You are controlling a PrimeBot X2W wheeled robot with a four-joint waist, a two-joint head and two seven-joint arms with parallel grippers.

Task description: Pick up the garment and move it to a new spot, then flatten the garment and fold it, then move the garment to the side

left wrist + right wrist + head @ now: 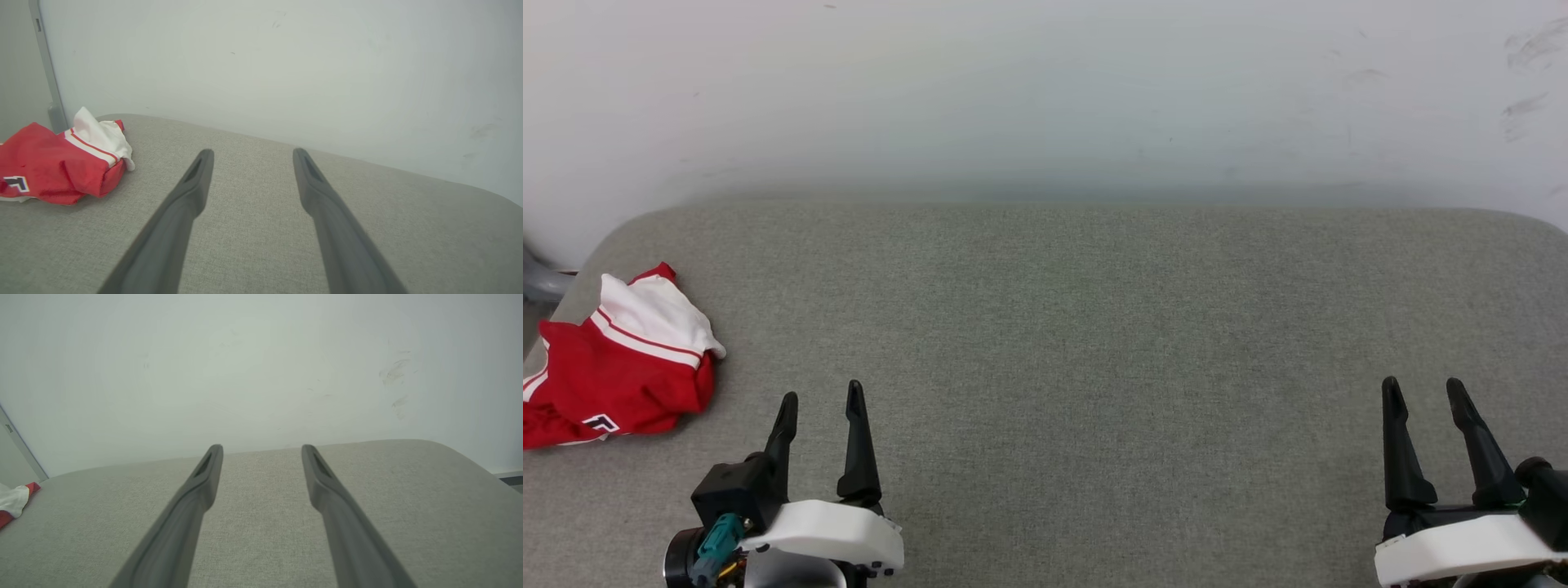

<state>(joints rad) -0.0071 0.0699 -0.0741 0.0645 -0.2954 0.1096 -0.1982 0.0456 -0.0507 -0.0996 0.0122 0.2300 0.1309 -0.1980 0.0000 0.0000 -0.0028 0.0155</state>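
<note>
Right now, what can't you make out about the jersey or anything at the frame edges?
- Head view: the red-and-white jersey lies crumpled. Folds hide its lettering apart from one black, white-outlined fragment, and the left edge cuts it off.
- Left wrist view: the left edge also cuts the jersey.
- Right wrist view: the left edge leaves a white-and-red scrap.
- Head view: the grey object at far left is cut by the edge and unidentifiable.
</note>
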